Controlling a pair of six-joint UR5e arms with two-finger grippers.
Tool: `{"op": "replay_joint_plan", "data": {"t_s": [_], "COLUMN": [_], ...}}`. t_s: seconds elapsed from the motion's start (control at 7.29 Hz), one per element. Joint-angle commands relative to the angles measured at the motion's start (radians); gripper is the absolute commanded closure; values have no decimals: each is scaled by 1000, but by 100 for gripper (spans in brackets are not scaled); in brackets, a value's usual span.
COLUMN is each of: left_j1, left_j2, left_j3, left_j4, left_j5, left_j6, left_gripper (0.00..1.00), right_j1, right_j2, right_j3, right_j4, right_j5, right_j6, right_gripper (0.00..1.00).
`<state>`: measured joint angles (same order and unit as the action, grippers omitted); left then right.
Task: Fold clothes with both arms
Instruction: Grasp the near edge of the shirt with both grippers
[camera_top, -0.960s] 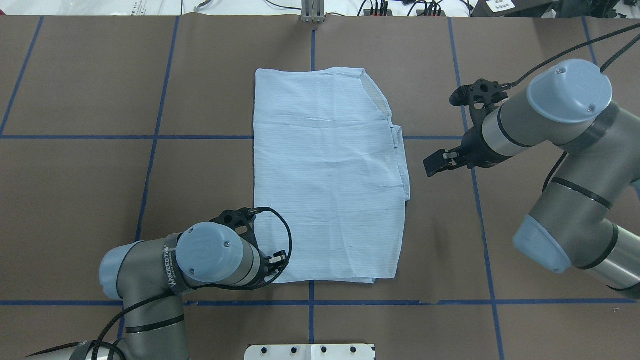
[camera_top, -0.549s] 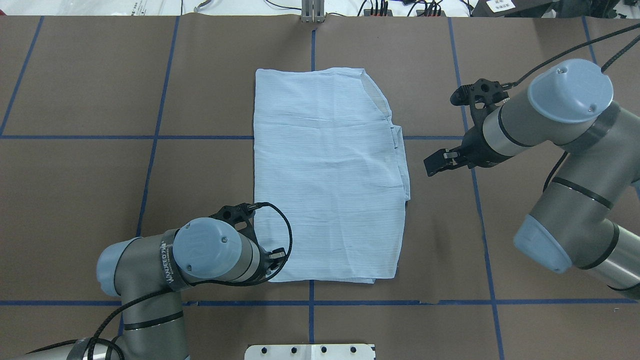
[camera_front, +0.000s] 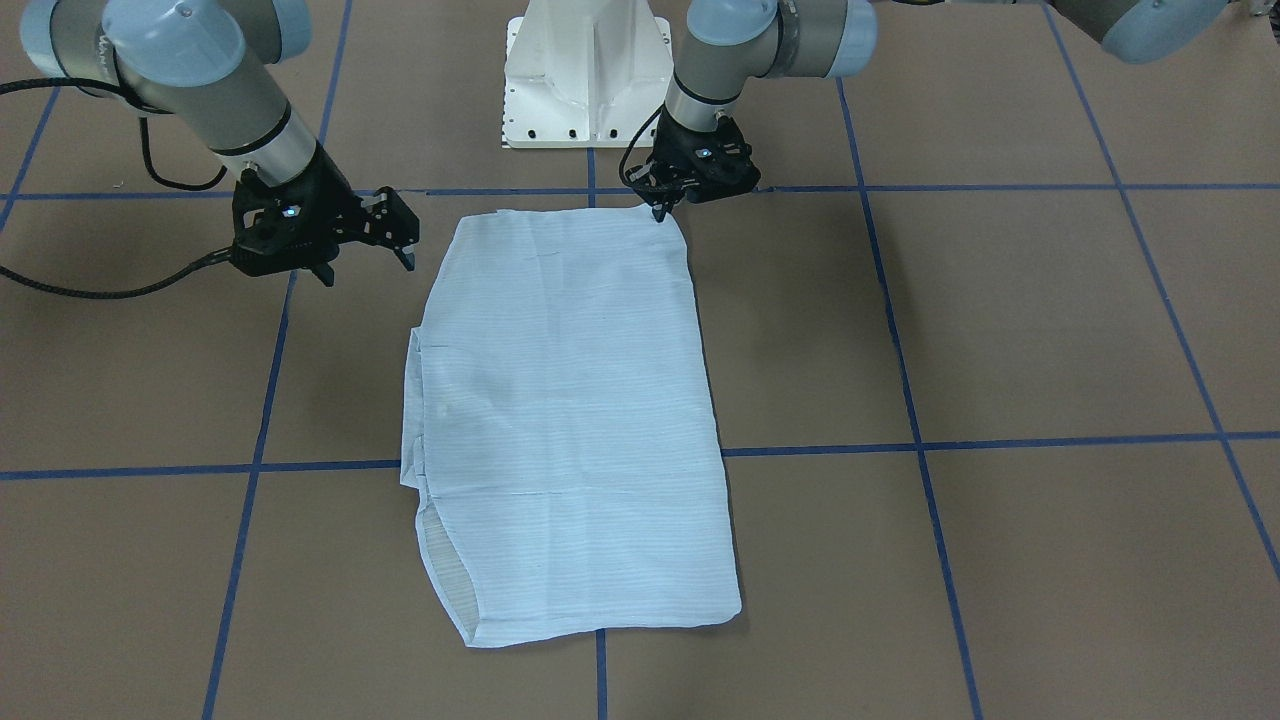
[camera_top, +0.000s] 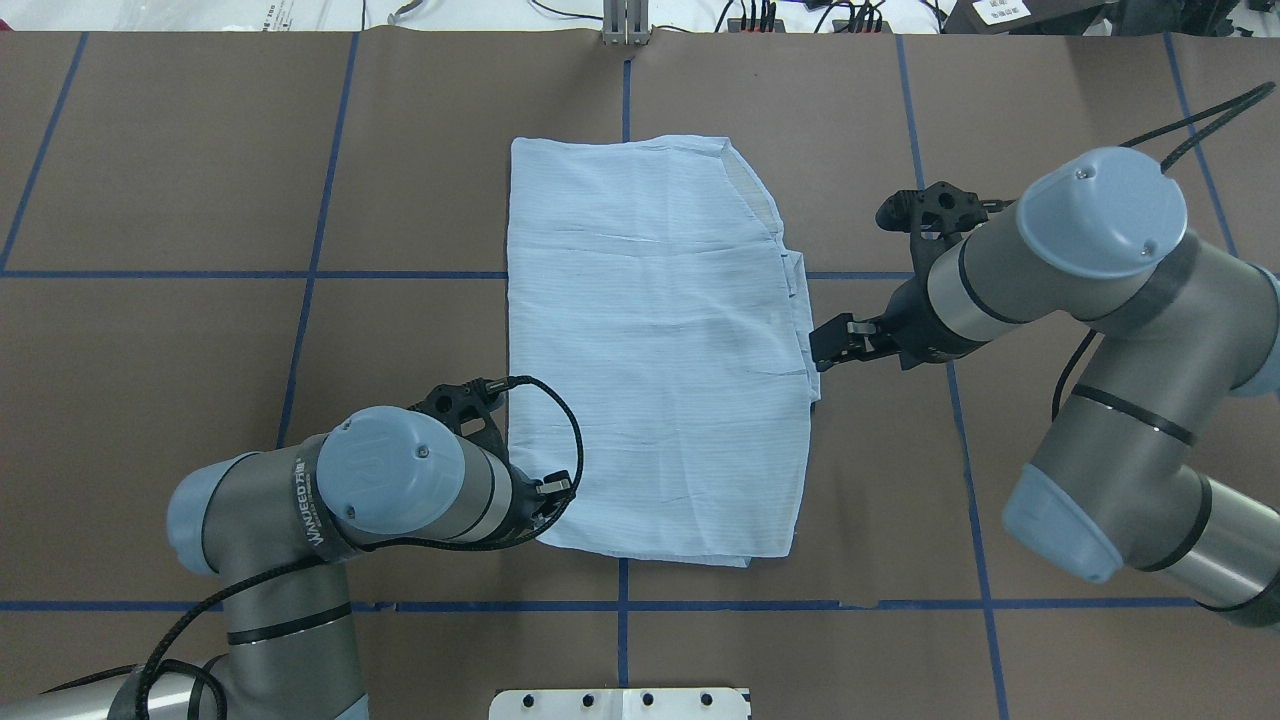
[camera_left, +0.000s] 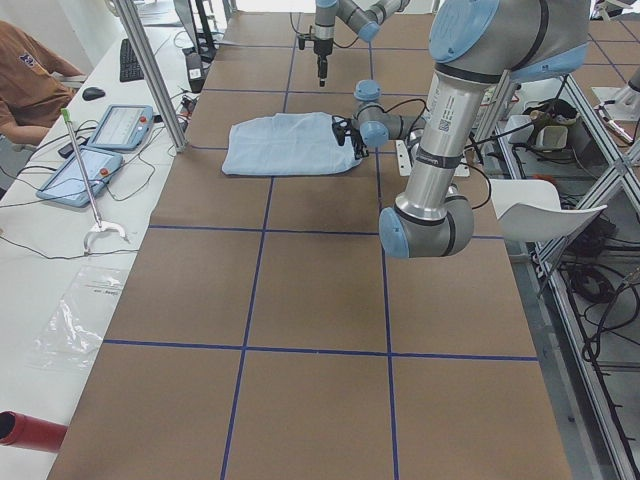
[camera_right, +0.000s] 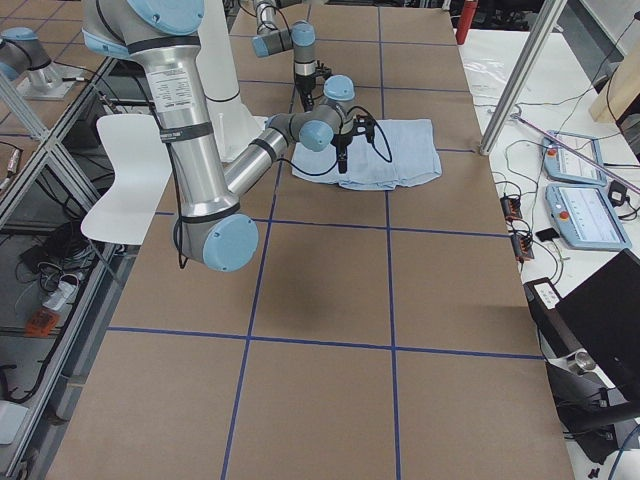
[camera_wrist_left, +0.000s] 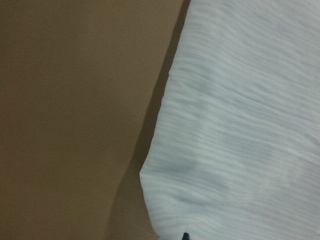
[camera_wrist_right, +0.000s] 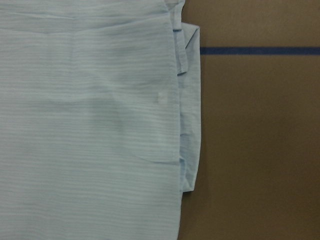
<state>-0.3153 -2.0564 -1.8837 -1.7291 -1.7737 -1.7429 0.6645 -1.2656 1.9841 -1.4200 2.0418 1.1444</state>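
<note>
The light blue striped shirt (camera_top: 650, 340) lies folded into a tall rectangle in the middle of the brown table (camera_top: 160, 400). My left gripper (camera_top: 552, 497) is at its near-left corner, and in the front view its fingers (camera_front: 661, 210) meet in a single point on that corner, shut on the shirt. The left wrist view shows the corner of the shirt (camera_wrist_left: 240, 125) raised a little, with a shadow under it. My right gripper (camera_top: 832, 346) hangs open just off the shirt's right edge, fingers spread (camera_front: 366, 262). The right wrist view looks down on the shirt's layered edge (camera_wrist_right: 185, 100).
Blue tape lines (camera_top: 300, 300) grid the table. The white pedestal base (camera_front: 585, 90) stands at the near edge. In the left side view a seated person (camera_left: 25, 75) and tablets (camera_left: 120, 125) are beside the table.
My right gripper has moved in toward the shirt's right edge, still open. The left arm has risen slightly, and the shirt's near-left corner has drawn up a little with it.
</note>
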Motion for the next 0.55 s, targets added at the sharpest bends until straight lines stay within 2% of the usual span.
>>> {"op": "replay_joint_plan", "data": {"t_s": [0.0, 0.27, 0.41], "left_j1": [-4, -4, -2], "left_j2": [1, 1, 1], "left_j3": [-3, -3, -3], "left_j4": [0, 0, 0], "left_j5": [-1, 0, -1], "left_j6": [0, 0, 0], "left_gripper": [100, 100, 100], "right_j1": [-156, -314, -371], "right_j2": [43, 46, 45], "right_j3": [10, 4, -10], "right_j4": [0, -7, -13], "right_j5": [-110, -278, -328], "right_j6": [362, 641, 700], "right_gripper": [0, 0, 0]}}
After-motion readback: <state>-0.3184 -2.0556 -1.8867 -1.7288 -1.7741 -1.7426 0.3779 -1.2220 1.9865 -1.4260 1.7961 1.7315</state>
